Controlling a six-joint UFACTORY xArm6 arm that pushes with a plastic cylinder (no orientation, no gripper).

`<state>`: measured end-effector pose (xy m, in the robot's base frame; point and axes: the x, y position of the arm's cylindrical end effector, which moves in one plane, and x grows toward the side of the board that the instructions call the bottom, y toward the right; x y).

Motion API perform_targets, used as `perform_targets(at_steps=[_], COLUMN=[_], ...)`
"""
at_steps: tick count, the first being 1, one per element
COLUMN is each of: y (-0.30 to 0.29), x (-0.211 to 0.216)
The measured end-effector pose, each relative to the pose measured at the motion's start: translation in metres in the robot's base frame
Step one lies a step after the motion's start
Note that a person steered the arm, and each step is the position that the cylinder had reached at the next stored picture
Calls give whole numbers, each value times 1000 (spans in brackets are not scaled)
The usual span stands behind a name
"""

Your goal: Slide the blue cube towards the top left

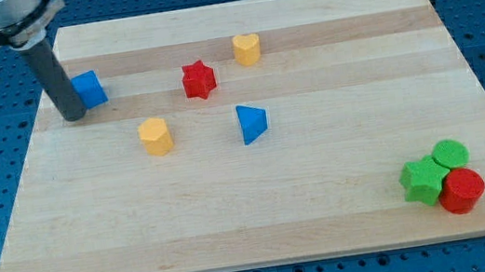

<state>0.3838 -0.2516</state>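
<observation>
My tip [74,115] is pressing against the blue cube's [89,88] left side, far left on the worktop [326,200] (no hand here, just a rod).

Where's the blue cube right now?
The blue cube sits near the board's left edge in the view's upper left, touching my tip on its right; the yellow hexagon is its nearest block.
</observation>
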Motion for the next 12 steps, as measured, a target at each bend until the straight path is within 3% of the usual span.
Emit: perform_targets(at_steps=[3, 6, 7, 9, 12], y=[0, 34, 31, -5, 4], x=[16, 3, -12, -86, -100])
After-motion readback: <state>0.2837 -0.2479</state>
